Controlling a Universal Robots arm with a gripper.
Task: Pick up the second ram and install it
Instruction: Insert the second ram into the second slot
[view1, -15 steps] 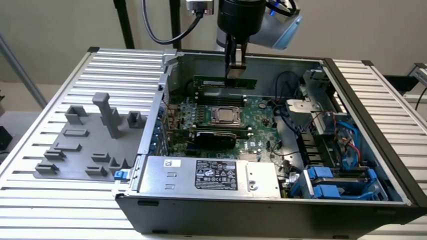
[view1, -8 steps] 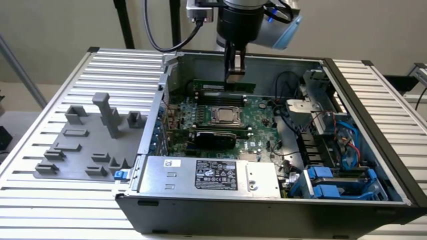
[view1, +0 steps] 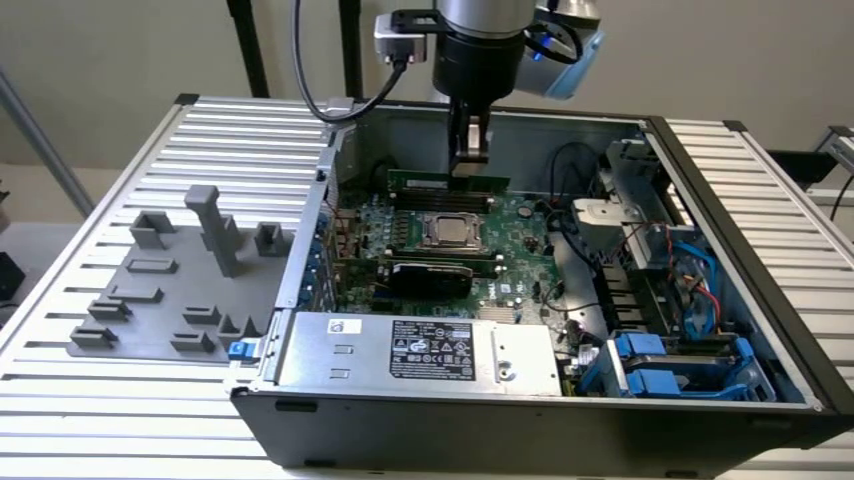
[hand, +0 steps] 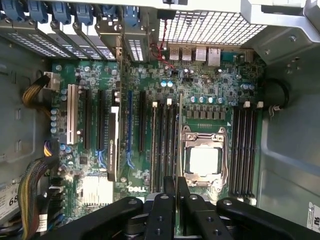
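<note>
The second ram (view1: 430, 182) is a slim green stick held long edge down above the memory slots on the CPU socket's near side inside the open computer case. My gripper (view1: 467, 160) comes straight down onto its upper edge and is shut on it. In the wrist view the ram (hand: 178, 135) is a thin line running beside the socket (hand: 204, 160) along the memory slots, and my gripper (hand: 177, 192) pinches it near its middle. The stick is not seated in a slot but hovering over it.
A black-topped expansion card (view1: 430, 272) lies on the socket's near side. The power supply (view1: 420, 350) and blue drive bays (view1: 667, 365) fill the case's front. Grey fixture blocks (view1: 214, 230) stand on the slatted table at the exterior view's left. Empty memory slots (hand: 245, 150) flank the socket's other side.
</note>
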